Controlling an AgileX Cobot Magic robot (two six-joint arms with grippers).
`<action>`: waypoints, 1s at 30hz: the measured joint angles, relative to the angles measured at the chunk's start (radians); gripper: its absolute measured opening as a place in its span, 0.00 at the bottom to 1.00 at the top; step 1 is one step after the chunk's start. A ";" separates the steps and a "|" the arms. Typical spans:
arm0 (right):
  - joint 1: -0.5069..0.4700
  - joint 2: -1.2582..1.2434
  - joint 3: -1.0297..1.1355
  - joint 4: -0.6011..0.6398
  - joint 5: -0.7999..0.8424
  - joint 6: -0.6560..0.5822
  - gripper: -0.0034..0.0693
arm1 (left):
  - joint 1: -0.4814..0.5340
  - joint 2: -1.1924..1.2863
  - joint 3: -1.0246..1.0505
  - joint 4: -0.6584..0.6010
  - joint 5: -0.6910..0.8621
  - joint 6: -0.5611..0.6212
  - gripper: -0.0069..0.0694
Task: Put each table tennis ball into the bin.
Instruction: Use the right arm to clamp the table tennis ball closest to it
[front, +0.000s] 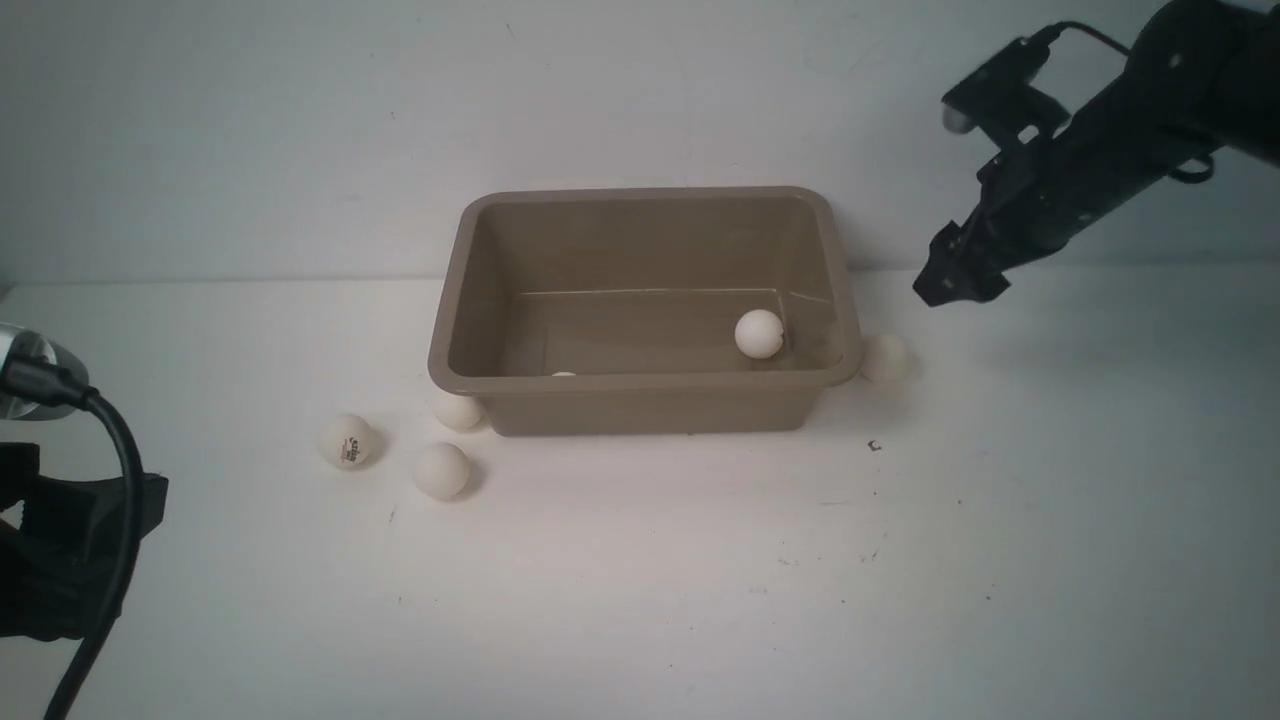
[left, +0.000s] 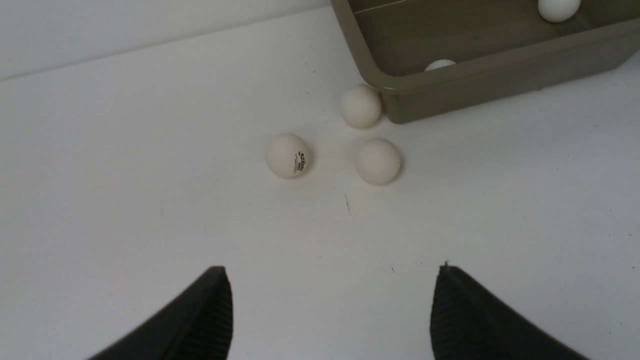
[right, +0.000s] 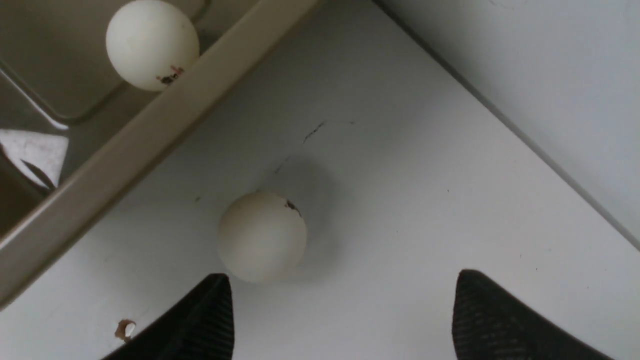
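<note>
Currently the right pincer (right: 341, 280) is hovering in the air off the bin's right side, its black, finely ribbed fingers (right: 200, 325) standing wide apart and gripping nothing. Below it a lone ball (right: 262, 237), matte off-white with a small dark mark, is lying on the desk just beside the bin (front: 650, 410), near its front right corner.

The bin is sitting mid-desk: a rectangular taupe plastic tub with rounded corners, a rolled rim and sloping, faintly glossy walls. Inside, a floor ball (front: 759, 334) is resting on the bottom toward the right wall, and a hidden ball (front: 563, 375) is showing only its top over the front rim.

The left pincer (left: 331, 270) is hanging high at the near left edge, its jaws likewise spread wide and empty. Ahead of it three more balls are lying in a loose cluster off the bin's front left corner. A printed ball (front: 347, 441) is lying farthest left, a plain ball (front: 441, 470) nearest the robot, and a corner ball (front: 458, 410) is sitting just under the rim; whether it is touching the wall I cannot tell.

The desk (front: 700, 600) is looking smooth, white and matte, carrying faint dark scuffs and a tiny brown fleck (front: 874, 446). A bare pale grey wall (front: 300, 120) is rising behind it.
</note>
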 joint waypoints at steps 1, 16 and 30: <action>0.003 0.005 0.000 -0.003 -0.008 0.000 0.78 | 0.000 0.000 0.000 0.000 0.002 0.001 0.72; 0.016 0.096 0.000 0.071 -0.024 -0.076 0.78 | 0.000 0.000 0.000 -0.002 0.005 0.001 0.72; 0.019 0.157 0.000 0.119 -0.032 -0.106 0.72 | 0.000 0.000 0.000 -0.003 0.005 0.001 0.72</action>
